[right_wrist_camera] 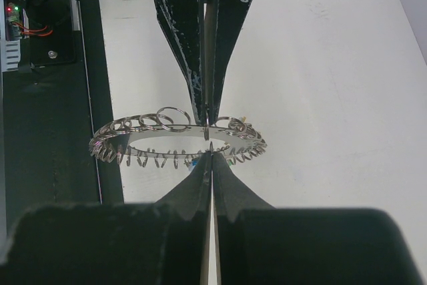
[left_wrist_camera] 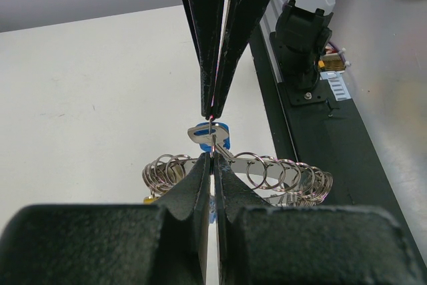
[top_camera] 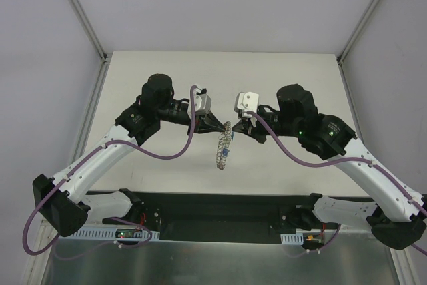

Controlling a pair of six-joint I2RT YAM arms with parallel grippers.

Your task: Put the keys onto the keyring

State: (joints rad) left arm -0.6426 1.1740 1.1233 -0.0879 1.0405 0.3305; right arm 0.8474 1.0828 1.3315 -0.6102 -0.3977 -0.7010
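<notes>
White table [top_camera: 300, 78] filling the frame, toothed grey keyring [top_camera: 223, 146] hanging in mid-air at centre, left gripper [left_wrist_camera: 212, 161] clenching its rim and right gripper [right_wrist_camera: 211, 154] holding a key beside it, blue-headed key [left_wrist_camera: 212, 135] sitting between their tips.

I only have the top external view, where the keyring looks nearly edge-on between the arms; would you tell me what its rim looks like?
Observer: In the right wrist view the keyring has a rim lined with many small wire loops.
Operator: Thank you; is any key near the fingertips?
Observer: In the left wrist view a blue-headed key sits between the tips of the shut left end effector and right end effector.
</notes>
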